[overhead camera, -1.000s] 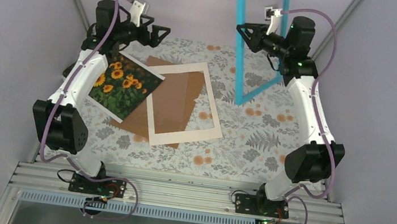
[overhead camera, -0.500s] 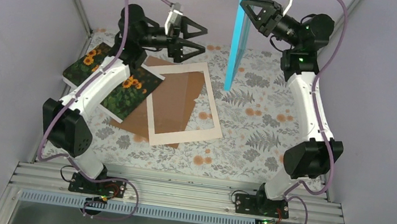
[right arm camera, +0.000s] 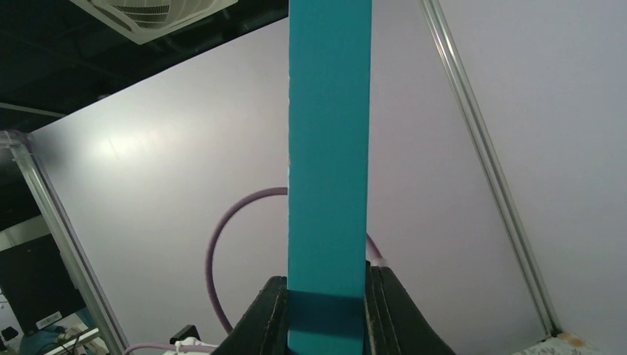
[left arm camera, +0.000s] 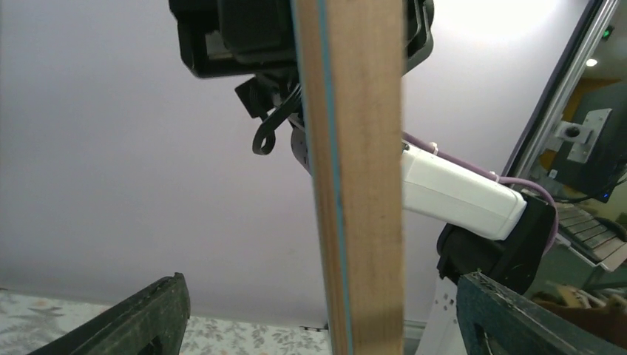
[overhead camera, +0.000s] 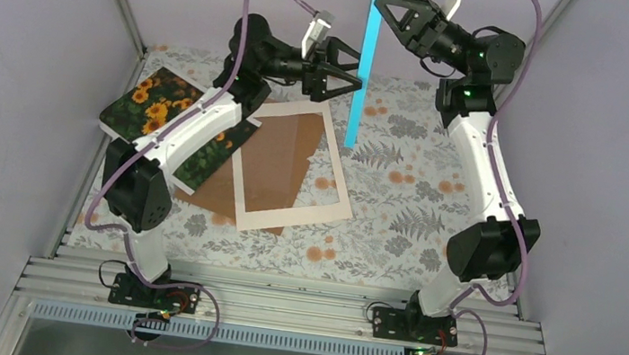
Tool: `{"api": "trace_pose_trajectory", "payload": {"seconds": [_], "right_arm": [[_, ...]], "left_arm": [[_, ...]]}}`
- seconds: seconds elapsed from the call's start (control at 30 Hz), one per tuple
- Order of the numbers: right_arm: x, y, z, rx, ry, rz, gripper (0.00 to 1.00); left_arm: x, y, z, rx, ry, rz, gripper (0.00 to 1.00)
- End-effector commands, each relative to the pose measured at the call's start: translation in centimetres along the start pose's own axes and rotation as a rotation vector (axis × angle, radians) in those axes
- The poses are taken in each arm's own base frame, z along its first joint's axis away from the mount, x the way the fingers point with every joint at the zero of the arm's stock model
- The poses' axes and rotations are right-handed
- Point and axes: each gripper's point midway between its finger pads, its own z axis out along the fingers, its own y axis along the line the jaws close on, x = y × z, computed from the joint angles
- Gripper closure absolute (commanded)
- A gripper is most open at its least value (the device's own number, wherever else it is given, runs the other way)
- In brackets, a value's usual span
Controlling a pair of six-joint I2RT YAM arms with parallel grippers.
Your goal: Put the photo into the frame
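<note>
Overall, the task looks to be at an early stage. Seen from above, the frame [overhead camera: 364,57] stands on edge at the far side of the table [overhead camera: 395,233], gripped near its top by the right gripper [overhead camera: 384,9]. Whether its lower end touches the table is hard to tell from this angle. The left gripper [overhead camera: 360,68] reaches in from the left at mid-height with its jaws spread wide, one on either side of the frame. The photo [overhead camera: 150,105] lies face up at the left of the table, well apart from the frame and partly hidden under the left arm. Its near corner overlaps the board [overhead camera: 271,168]. The mat [overhead camera: 331,157] lies on that board. Nothing is in the frame yet.

From the left wrist, the frame's wood edge [left arm camera: 355,185] runs straight up between the left fingers [left arm camera: 155,318]. There is clear space on both sides, so nothing is gripped. The right gripper [left arm camera: 296,37] shows behind the top of the frame.

From the right wrist, the turquoise face [right arm camera: 329,148] rises out of the right fingers [right arm camera: 270,318], which are clamped against it on both sides.

Nearly everything seems left to do. The frame probably has to be taken over or steadied, then laid flat. The photo then has to be picked up and set into it.
</note>
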Motion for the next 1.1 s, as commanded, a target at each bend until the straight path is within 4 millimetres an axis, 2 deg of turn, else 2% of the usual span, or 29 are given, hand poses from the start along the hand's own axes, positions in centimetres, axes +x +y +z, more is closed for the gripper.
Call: {"api": "trace_pose_trajectory", "payload": {"seconds": [0.0,0.1,0.33,0.43,0.47,0.5,0.53,0.57,0.63,0.67,0.7,0.73,0.8,0.87,0.93,1.0,1.07], "right_arm": [[-1.6,3.4,0.1,-0.074,-0.049,-0.135,0.97],[-1.0,2.4,0.0,-0.063,-0.05,-0.107,0.97],[-0.6,1.6,0.0,-0.04,-0.038,-0.115,0.96],[0.2,-0.2,-0.5,0.021,-0.003,-0.108,0.85],[0.4,-0.6,-1.0,0.047,0.008,-0.119,0.8],[0.5,-0.5,-1.6,0.069,0.018,-0.116,0.71],[0.8,-1.2,-2.2,0.103,0.032,-0.113,0.56],[1.3,-2.2,-3.1,0.147,0.046,-0.094,0.4],[1.9,-3.9,-4.9,0.245,0.07,-0.107,0.15],[1.9,-5.0,-6.1,0.314,0.073,-0.096,0.04],[1.9,-5.7,-7.3,0.372,0.076,-0.105,0.0],[1.8,-6.4,-8.4,0.43,0.082,-0.123,0.0],[1.0,-7.9,-11.2,0.59,0.074,-0.15,0.0],[-0.1,-9.3,-15.0,0.776,0.053,-0.173,0.0],[-1.6,-9.8,-18.6,0.961,0.012,-0.223,0.0],[-3.5,-9.2,-21.8,1.117,-0.029,-0.291,0.0],[-5.0,-8.4,-24.0,1.233,-0.051,-0.358,0.0]], "left_arm": [[-1.2,-2.1,1.2,0.079,-0.03,0.027,0.15],[-1.0,-2.7,1.7,0.114,-0.025,0.035,0.28],[-1.0,-2.4,1.7,0.121,-0.02,0.034,0.73],[-1.3,-1.7,1.2,0.098,-0.025,0.037,0.93],[-1.4,-1.3,1.0,0.082,-0.023,0.038,0.97],[-1.3,-0.9,0.7,0.066,-0.018,0.043,0.97],[-1.3,-0.1,0.4,0.039,-0.011,0.039,0.98],[-1.3,0.6,0.0,0.008,-0.006,0.043,0.98],[-1.1,2.2,-0.8,-0.059,0.016,0.062,0.98],[-1.0,3.0,-1.2,-0.098,0.031,0.092,0.98],[-0.7,3.6,-1.6,-0.14,0.055,0.112,0.98],[-0.9,4.0,-1.8,-0.183,0.078,0.184,0.98],[0.3,5.3,-2.4,-0.28,0.168,0.325,0.98],[1.9,7.3,-3.4,-0.402,0.273,0.432,0.98],[3.8,9.0,-4.6,-0.494,0.396,0.523,0.98],[6.0,10.2,-5.9,-0.562,0.525,0.605,0.98],[8.1,11.3,-7.4,-0.612,0.654,0.685,0.98]]}}
